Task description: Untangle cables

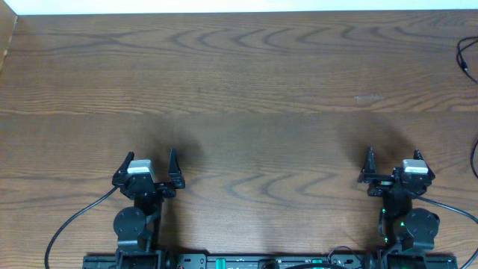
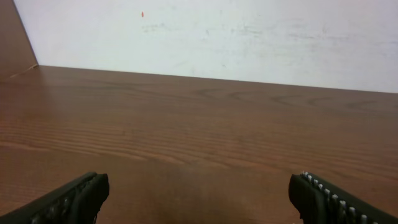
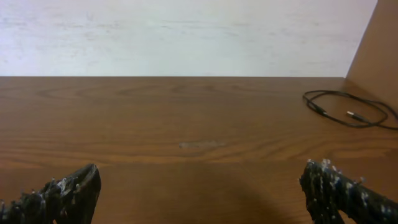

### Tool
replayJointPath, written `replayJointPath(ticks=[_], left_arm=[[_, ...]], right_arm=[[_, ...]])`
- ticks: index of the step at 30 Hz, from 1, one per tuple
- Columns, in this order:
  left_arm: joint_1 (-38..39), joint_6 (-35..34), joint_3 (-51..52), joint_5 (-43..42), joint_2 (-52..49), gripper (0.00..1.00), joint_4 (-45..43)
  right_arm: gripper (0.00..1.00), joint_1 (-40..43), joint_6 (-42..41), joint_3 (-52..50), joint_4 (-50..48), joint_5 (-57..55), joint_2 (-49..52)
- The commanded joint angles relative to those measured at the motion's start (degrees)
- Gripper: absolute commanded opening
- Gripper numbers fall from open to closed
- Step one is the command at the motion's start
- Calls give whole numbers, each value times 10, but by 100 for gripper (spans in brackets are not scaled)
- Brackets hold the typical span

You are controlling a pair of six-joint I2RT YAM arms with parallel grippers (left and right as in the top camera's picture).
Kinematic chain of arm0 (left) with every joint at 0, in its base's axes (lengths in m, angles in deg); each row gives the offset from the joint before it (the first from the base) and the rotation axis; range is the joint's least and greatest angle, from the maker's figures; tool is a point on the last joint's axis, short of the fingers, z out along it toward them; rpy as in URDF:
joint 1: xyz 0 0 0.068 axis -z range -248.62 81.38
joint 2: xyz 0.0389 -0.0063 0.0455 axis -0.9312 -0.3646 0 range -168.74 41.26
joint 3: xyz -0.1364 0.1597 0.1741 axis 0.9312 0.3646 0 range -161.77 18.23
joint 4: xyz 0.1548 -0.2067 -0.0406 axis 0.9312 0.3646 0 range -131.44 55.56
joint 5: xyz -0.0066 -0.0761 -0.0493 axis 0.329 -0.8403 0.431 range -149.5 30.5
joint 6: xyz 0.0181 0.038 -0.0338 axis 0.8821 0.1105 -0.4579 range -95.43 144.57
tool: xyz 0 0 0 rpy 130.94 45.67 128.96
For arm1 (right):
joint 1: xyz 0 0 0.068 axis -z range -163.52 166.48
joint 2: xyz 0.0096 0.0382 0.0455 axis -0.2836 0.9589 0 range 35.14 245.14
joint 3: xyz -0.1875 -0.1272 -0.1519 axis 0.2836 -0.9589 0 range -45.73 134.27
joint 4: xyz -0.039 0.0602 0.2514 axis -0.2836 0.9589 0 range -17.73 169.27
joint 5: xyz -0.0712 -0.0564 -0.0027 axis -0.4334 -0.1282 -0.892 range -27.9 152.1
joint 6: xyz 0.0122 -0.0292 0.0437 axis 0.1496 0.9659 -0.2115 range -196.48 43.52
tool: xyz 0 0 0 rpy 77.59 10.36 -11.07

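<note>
**Desk:** What's at the left of the frame?

**Me:** My left gripper (image 1: pixel 149 160), raised above the near edge of the wooden table (image 1: pixel 246 90). Its jaws are spread wide and hold nothing. From that wrist, my two dark fingers (image 2: pixel 74 199) sit in the bottom corners. Wood grain runs away between them to a white wall (image 2: pixel 249 37), with a brown side panel (image 2: pixel 15 37) rising at the far left.

**Desk:** And the middle?

**Me:** Dark wood from front to back, lying between my two arms.

**Desk:** The right side?

**Me:** My right gripper (image 1: pixel 393 158) mirrors the left at the near edge. Its jaws are also fully apart and empty, and the fingertips touch nothing.

**Desk:** Where is the cable?

**Me:** The black cable (image 3: pixel 348 109) lies flat on the table at the far right, towards the back, beside the right-hand side panel. It is well apart from both my grippers. From my right wrist it reads as a loose, flattened loop, with a small plug end (image 3: pixel 353 115) resting inside it. From overhead only a curve of it shows at the picture's right edge.
</note>
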Motion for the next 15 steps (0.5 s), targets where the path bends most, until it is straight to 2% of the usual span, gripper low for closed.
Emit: replayJointPath(ticks=[1, 15], left_arm=[[-2, 1, 14, 0, 3, 98, 13], [-2, 1, 14, 0, 3, 98, 13]], right_arm=[[99, -11, -9, -3, 2, 1, -4], [99, -31, -10, -3, 1, -9, -4]])
